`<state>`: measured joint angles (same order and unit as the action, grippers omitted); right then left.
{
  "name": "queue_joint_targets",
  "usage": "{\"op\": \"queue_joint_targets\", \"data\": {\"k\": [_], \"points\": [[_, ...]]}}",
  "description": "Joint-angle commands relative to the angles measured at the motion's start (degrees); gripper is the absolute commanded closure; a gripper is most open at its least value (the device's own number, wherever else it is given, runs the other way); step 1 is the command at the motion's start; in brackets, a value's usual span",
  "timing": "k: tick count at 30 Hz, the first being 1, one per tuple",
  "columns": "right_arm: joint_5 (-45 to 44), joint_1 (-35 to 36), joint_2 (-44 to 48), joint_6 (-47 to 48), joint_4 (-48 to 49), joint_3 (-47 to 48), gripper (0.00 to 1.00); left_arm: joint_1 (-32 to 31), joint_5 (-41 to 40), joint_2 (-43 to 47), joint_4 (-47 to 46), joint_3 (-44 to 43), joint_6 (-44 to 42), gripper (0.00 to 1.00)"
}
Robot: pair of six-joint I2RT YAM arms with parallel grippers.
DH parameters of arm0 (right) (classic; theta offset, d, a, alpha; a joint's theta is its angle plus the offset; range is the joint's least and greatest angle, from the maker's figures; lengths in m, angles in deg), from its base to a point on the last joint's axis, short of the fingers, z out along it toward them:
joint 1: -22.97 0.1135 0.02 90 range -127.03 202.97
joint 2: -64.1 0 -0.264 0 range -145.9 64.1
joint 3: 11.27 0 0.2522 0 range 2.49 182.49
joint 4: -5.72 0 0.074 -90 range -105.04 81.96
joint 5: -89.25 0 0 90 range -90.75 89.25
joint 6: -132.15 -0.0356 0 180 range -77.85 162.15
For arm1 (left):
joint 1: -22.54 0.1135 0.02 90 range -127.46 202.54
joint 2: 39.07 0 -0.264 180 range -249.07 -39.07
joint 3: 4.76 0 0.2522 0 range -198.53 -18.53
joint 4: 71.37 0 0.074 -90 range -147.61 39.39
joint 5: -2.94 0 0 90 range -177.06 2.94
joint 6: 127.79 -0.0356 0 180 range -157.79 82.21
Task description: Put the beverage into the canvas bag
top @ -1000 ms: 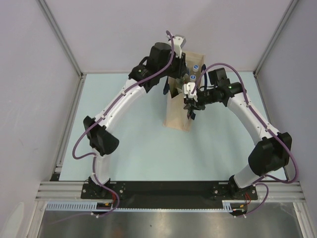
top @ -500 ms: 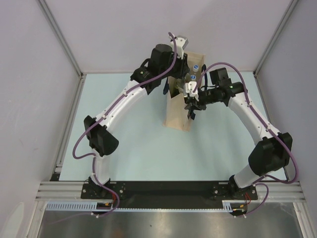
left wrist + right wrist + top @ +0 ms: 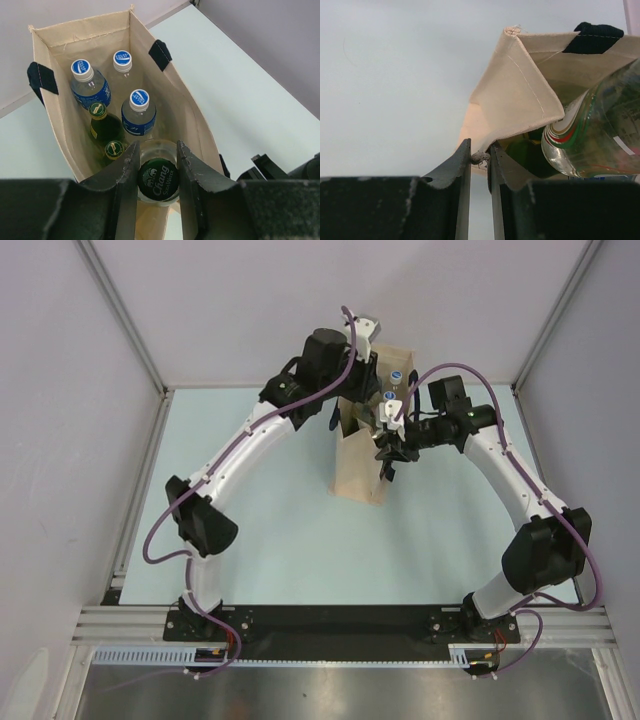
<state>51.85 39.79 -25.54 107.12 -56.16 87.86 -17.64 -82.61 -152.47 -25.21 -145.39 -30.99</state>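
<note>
The beige canvas bag stands upright at the back middle, mouth open. My left gripper is shut on a clear Chang soda water bottle with a green cap, held upright over the near end of the bag's mouth. The bottle's glass side also shows in the right wrist view. My right gripper is shut on the corner of the bag's rim and holds it out; in the top view it is at the bag's right side. The left gripper hangs above the bag.
Inside the bag stand three clear bottles with blue-and-white caps and two green bottles with round caps. Dark navy handles hang on both sides of the bag. Grey walls and metal frame posts enclose the pale blue table.
My right gripper has barely moved, still pinching the bag's rim. My left arm has barely moved above the bag.
</note>
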Motion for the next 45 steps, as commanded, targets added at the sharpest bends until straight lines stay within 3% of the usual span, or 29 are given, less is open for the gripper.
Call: {"op": "queue_joint_targets", "data": {"k": [1,22,35,45], "points": [[3.83,0.14,2.46,-1.16,-1.28,0.77,0.97,-0.60,2.32,6.88,-2.87,-1.90,-1.54,1.00],[3.74,0.23,2.37,-1.86,-0.92,0.59,0.99,-0.25,1.79,11.80,0.20,-2.16,-3.82,1.00],[3.65,0.32,2.37,-2.04,-0.75,0.68,0.99,1.42,5.13,13.91,2.23,8.21,-5.05,1.00],[3.56,0.32,2.28,-2.57,-0.22,0.68,0.99,1.69,8.12,11.28,2.49,9.27,-5.40,1.00]]}}
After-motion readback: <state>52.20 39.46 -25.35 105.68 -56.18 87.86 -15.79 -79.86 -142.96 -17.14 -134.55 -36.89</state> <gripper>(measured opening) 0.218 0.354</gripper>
